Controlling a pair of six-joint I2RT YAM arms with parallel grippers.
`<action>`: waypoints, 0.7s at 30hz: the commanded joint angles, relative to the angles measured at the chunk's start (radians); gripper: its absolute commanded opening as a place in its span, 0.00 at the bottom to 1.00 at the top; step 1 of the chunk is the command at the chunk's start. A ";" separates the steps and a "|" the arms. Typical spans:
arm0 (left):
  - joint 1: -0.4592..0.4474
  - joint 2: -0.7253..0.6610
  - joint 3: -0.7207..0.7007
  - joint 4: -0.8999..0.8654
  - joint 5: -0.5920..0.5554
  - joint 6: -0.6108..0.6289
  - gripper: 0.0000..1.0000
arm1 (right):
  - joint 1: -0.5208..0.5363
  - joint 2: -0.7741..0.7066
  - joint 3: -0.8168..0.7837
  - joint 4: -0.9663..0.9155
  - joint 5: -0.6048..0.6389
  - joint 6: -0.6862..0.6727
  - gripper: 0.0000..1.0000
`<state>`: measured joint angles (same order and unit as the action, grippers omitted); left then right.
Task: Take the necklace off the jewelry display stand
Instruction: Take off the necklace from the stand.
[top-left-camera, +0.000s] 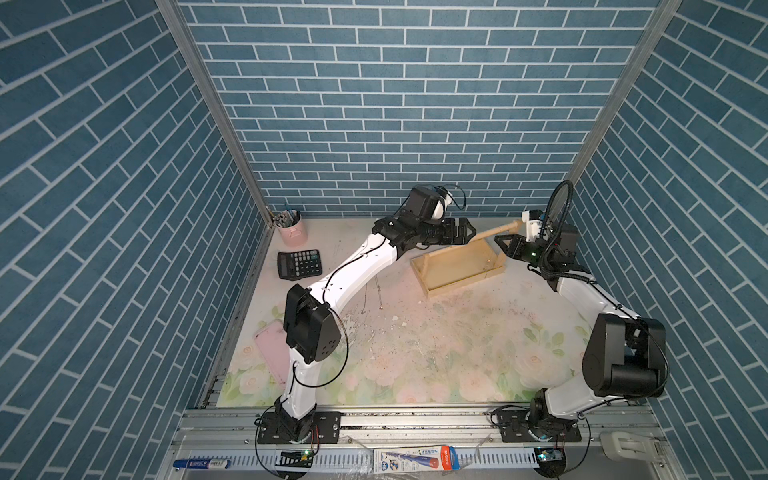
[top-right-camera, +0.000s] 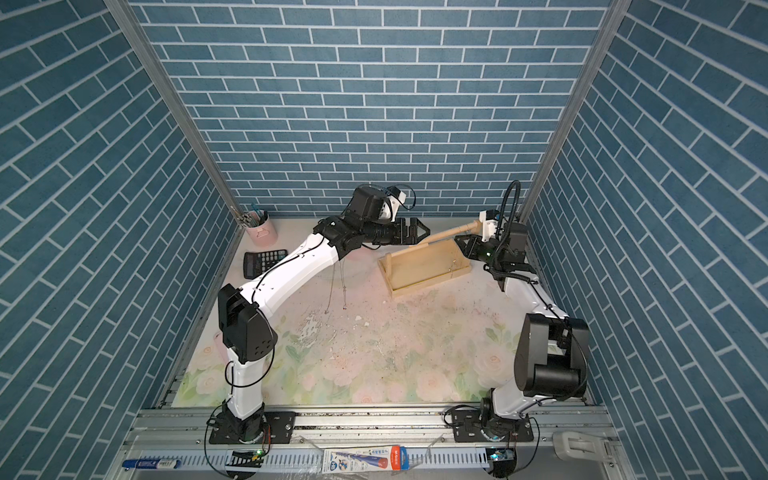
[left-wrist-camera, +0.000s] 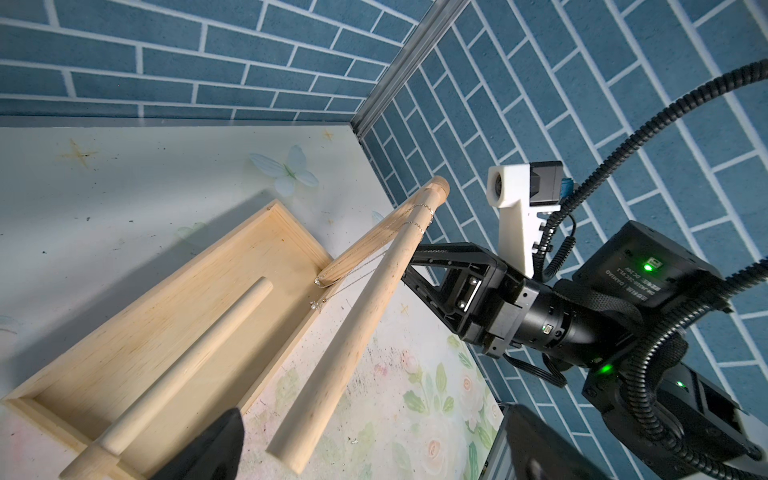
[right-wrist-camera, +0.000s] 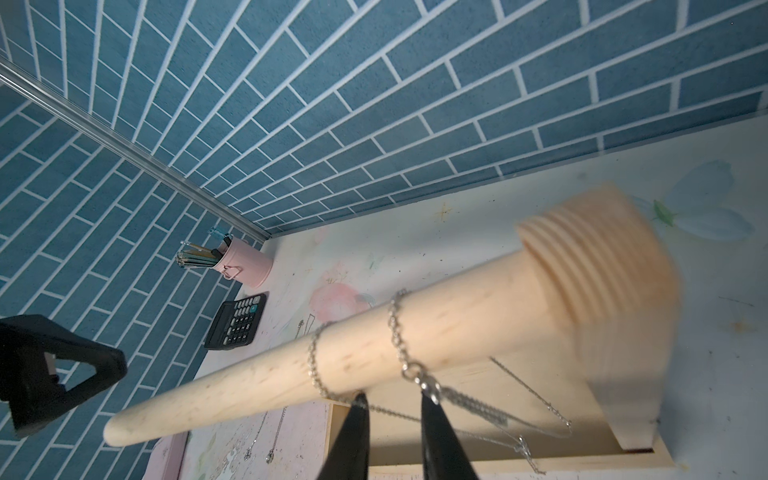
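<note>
Stand: the jewelry display stand (top-left-camera: 465, 286) sits near the worktop's back right corner. Its tray base lies flat, with the long axis roughly along the back edge and the right end slanted slightly toward that edge.
Bar: the dowel bar (right-wrist-camera: 249, 386) runs much the same way. Its right end meets the right post. Its plain end points toward my left arm and, in the left wrist view, sits free of the near post.
Necklace: the necklace (right-wrist-camera: 392, 324) is on the bar close to the right post, as two loops of fine chain around the wood with strands hanging into the tray.
Right fingers: my right gripper (right-wrist-camera: 392, 390) is just under the bar by those loops. The tips are a little apart with a gap showing, and I see nothing pinched.
Left fingers: my left gripper (top-left-camera: 467, 233) is spread wide and empty at the bar's plain end.
Done: loose chains (top-left-camera: 379, 297) lie on the worktop under my left arm, so I judge part of the job finished.
Left: I need to pinch a loop and slide it along the bar off the plain end.
</note>
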<state>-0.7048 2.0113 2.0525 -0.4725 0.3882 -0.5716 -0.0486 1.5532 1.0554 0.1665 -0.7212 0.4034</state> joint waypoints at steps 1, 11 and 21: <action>0.007 -0.011 -0.009 0.010 0.012 0.007 0.99 | -0.005 0.012 -0.005 0.055 -0.001 -0.016 0.21; 0.009 -0.005 -0.002 0.007 0.016 0.007 0.99 | -0.004 0.018 -0.022 0.105 -0.015 0.009 0.16; 0.010 0.015 0.029 -0.023 0.024 0.004 0.99 | -0.004 -0.003 -0.037 0.125 -0.017 0.015 0.07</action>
<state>-0.6998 2.0113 2.0541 -0.4751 0.3988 -0.5716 -0.0486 1.5635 1.0309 0.2623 -0.7238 0.4145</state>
